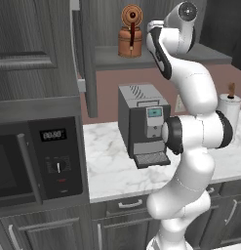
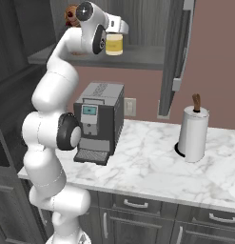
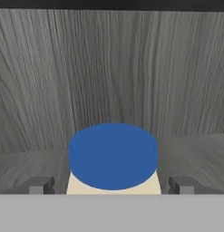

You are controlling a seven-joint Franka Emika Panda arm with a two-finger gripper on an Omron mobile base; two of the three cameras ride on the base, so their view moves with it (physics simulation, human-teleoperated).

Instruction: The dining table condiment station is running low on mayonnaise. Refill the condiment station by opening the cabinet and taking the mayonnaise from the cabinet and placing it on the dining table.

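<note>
Mayonnaise [image 2: 114, 44] stands on the shelf of the open cabinet [image 2: 138, 56] in the right base view, just beside the arm's hand, above the coffee machine [image 2: 97, 121] and the paper towel roll [image 2: 193, 131] on the counter [image 2: 152, 162]. In the left base view a kettle [image 1: 130, 33] sits on the same shelf, left of the arm; the cabinet door [image 1: 78, 44] is swung open. In the hand view the jar's blue lid [image 3: 113, 155] lies between the fingertips [image 3: 38, 185] of the gripper [image 3: 111, 186], whose jaws stand wide, apart from the jar.
</note>
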